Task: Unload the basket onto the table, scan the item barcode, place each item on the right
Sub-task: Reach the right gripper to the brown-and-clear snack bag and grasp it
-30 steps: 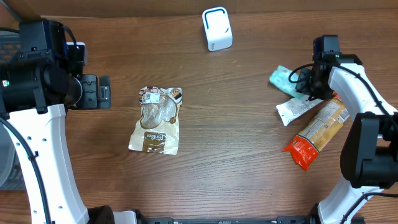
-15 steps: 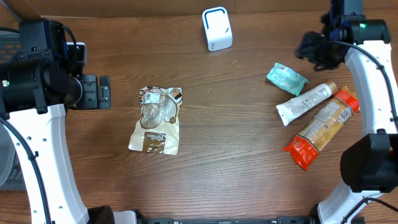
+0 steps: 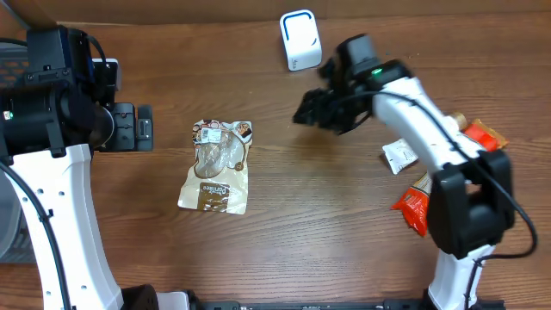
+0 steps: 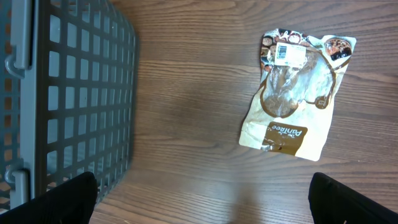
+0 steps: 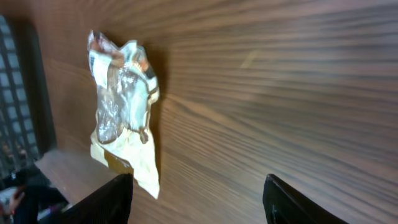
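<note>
Basket: grey lattice basket point(image 4: 68, 93) stands at the left edge of the table point(image 3: 327, 241); its contents cannot be made out.
Item: snack pouch point(image 3: 219, 165) lies flat on the wood, left of centre, apart from both arms, with nothing touching it.
Barcode: white barcode label point(image 4: 287, 53) sits face up at the pouch's far end.
Scanner: white scanner point(image 3: 300, 40) with a blue rim stands at the far edge, near the middle.
Left gripper: left gripper point(image 3: 133, 127) hangs left of the pouch, fingers spread wide and empty.
Right gripper: right gripper point(image 3: 312, 110) reaches in from the right, between scanner and pouch; its fingers stand apart with nothing between them.
Right side: white tube point(image 3: 399, 156) and orange packet point(image 3: 411, 207) lie partly hidden under the right arm.
Overhead only: scanner, tube and packet appear here alone.
Left wrist only: basket lattice and label show up close.
Right wrist only: pouch appears tilted and blurred, beyond its fingers point(image 5: 292, 199).
</note>
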`<move>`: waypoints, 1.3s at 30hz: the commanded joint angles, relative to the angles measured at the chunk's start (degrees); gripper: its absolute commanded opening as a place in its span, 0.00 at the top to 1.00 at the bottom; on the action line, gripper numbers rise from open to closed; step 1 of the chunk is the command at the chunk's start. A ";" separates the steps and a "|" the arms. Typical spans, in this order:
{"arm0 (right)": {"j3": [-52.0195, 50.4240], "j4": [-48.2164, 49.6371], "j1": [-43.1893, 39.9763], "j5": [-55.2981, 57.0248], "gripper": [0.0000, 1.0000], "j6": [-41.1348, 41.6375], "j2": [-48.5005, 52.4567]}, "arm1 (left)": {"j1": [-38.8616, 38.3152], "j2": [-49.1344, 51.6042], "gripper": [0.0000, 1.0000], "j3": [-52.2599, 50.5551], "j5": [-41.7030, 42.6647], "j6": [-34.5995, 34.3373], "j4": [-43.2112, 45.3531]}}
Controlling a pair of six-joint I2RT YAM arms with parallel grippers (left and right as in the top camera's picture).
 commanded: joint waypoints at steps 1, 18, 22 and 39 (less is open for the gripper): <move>-1.14 4.07 4.66 -1.11 0.32 3.45 2.32 | 0.24 0.31 0.00 0.24 0.24 1.09 0.09; -1.27 23.45 16.20 -0.52 0.38 9.64 15.39 | 0.24 0.31 0.00 0.24 0.24 1.09 0.09; -1.27 26.49 17.81 -0.46 0.39 9.64 17.27 | 0.24 0.31 0.00 0.24 0.24 1.09 0.09; -1.20 27.96 19.78 2.67 0.96 10.58 19.71 | 0.24 0.31 0.00 0.24 0.24 1.09 0.09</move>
